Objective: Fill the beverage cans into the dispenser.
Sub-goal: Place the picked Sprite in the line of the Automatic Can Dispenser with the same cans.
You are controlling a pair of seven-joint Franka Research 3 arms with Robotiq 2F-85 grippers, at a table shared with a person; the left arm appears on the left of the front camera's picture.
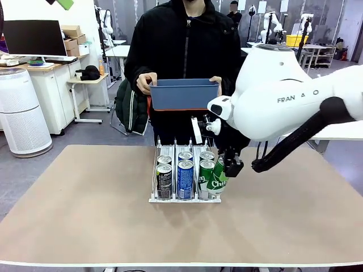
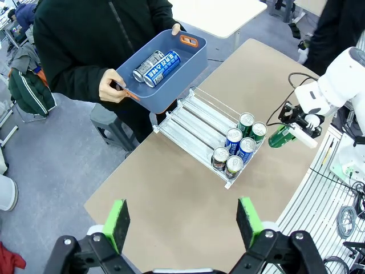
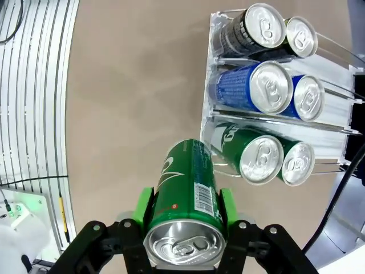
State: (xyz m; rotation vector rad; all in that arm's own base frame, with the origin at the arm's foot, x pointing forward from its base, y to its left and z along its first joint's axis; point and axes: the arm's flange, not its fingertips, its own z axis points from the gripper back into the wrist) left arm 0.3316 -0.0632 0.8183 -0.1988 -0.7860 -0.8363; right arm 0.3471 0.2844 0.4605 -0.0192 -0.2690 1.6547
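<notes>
The white wire dispenser (image 1: 154, 198) stands mid-table with six cans in three lanes: black ones on the left (image 1: 164, 180), blue ones in the middle (image 1: 185, 178), green ones on the right (image 1: 205, 173). My right gripper (image 1: 228, 168) is shut on another green can (image 1: 218, 181), held tilted just off the rack's front right corner. In the right wrist view that green can (image 3: 191, 188) sits between the green pads (image 3: 142, 206), beside the dispenser (image 3: 212, 123). My left gripper (image 2: 182, 222) hangs open high above the table, holding nothing, and looks down on the dispenser (image 2: 188, 114).
A person at the far side holds a blue bin (image 1: 184, 94) with both hands; two more cans (image 2: 157, 64) lie in it. Bare tan tabletop (image 1: 85, 215) lies to the left, right and front of the rack.
</notes>
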